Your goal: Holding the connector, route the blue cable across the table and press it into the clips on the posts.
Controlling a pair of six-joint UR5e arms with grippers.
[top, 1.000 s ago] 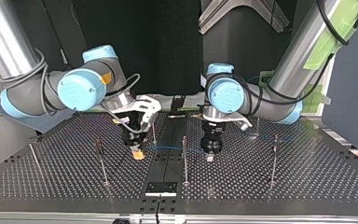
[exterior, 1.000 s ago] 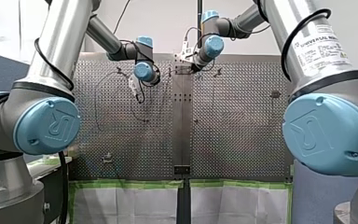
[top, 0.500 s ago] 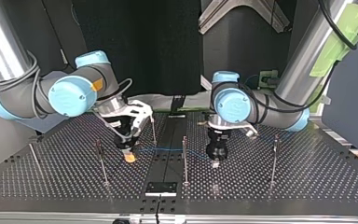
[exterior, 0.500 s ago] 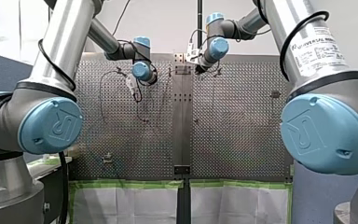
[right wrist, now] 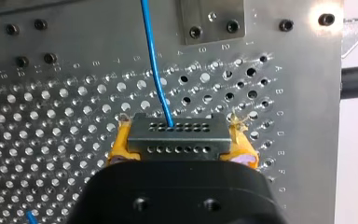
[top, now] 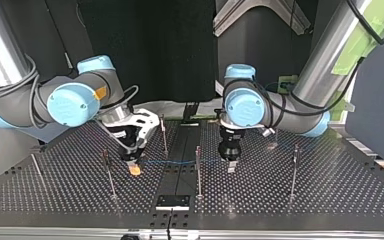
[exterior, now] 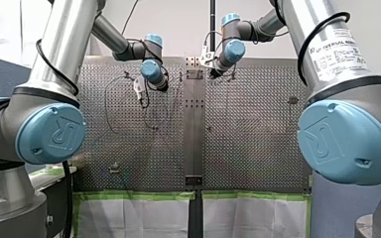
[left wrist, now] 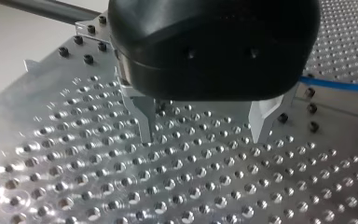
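Note:
In the right wrist view my right gripper (right wrist: 182, 148) is shut on a grey multi-pin connector (right wrist: 177, 133), its yellow pads (right wrist: 120, 148) on both sides. The blue cable (right wrist: 153, 60) leaves the connector's top face and runs away over the perforated plate. In the top view that gripper (top: 135, 169) hangs just above the table left of the middle, and the cable (top: 180, 161) stretches right past a centre post (top: 198, 167). My left gripper (left wrist: 203, 137) is open over bare plate, holding nothing. The cable (left wrist: 338, 86) lies beside and behind it.
Several thin posts stand on the plate in the top view, among them one (top: 108, 172) close to the right gripper, one (top: 164, 134) behind the cable and one (top: 293, 170) at the right. A small black plate (top: 172, 202) sits at the near edge.
My right gripper has carried the connector toward the top view's left and nearer that camera. My left gripper has shifted slightly beside the centre post.

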